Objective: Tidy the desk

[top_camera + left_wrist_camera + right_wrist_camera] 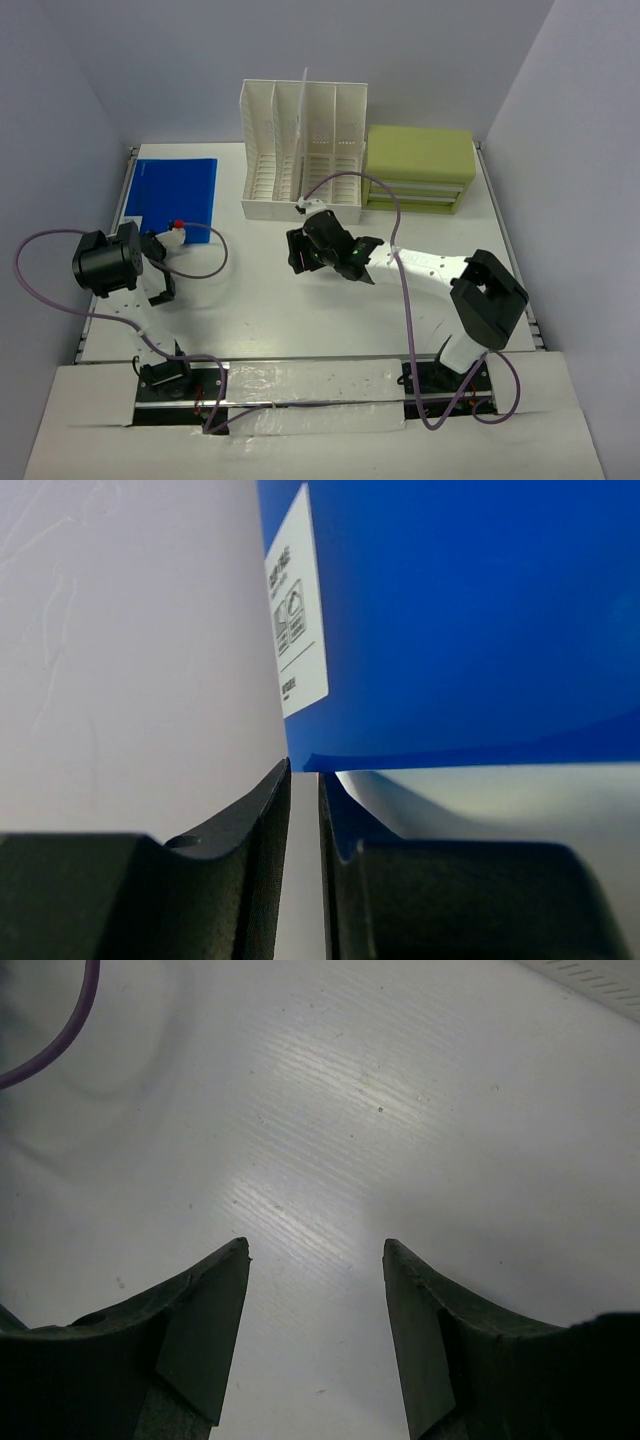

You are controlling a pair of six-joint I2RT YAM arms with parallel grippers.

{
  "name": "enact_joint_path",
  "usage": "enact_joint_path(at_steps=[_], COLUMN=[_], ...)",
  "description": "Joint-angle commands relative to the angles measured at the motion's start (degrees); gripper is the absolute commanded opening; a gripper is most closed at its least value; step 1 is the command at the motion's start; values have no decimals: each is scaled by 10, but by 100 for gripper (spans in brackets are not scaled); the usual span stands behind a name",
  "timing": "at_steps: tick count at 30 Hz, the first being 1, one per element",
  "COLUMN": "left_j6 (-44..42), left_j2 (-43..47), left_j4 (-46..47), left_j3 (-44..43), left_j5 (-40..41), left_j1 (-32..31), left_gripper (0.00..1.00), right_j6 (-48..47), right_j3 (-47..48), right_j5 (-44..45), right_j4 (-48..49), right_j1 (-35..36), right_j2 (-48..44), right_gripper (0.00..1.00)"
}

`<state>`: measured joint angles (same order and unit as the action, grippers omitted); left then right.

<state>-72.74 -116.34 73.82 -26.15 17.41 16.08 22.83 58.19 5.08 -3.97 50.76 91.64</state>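
Two black two-finger grippers above the desk (250, 310), a large flat white rectangular tabletop with thin metal edge rails, spread from the arm bases at the near edge to the grey back wall and filling most of the top view. At its far left corner, a flat blue plastic folder (180, 185) with a white printed label (295, 630) near one edge, lying on the white surface. At the far middle, a white slotted plastic file rack (300, 150), upright, with one thin white strip (303, 85) standing up from a slot; just beside it on the right, a pale green box of drawers (420, 165), contact not to be told. Left gripper (303, 772) low at the near left corner of the blue folder, fingers (250, 850) set almost together with only a thin slit of white between; folder edge just past the fingertips, shadow beneath it; a sliver of blue against the inner face of one finger, yet cannot tell whether pinched or merely close. Right gripper (315, 1250) near the middle of the desk, just in front of the file rack, claw spread wide, only bare white surface between the fingers. Purple cable (55, 1055) at the upper left of that wrist view
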Motion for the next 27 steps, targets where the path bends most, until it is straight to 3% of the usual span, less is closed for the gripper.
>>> enact_joint_path(at_steps=[1,13,20,27], left_j6=[7,5,-18,-19], left_j2=[-9,-3,-29,-45], left_j4=[44,40,92,111], left_j3=[-35,-46,-50,-63], left_j5=[3,4,18,13], left_j1=[-4,-18,-27,-28], left_gripper=[24,25,34,23], right_j6=[-9,-10,-16,-21], right_j3=[32,24,25,31], right_j5=[6,7,7,5], right_j4=[-1,-3,-9,-14], right_j1=[3,3,3,4], right_j2=[1,-6,-6,-1], right_gripper=[63,63,63,63])
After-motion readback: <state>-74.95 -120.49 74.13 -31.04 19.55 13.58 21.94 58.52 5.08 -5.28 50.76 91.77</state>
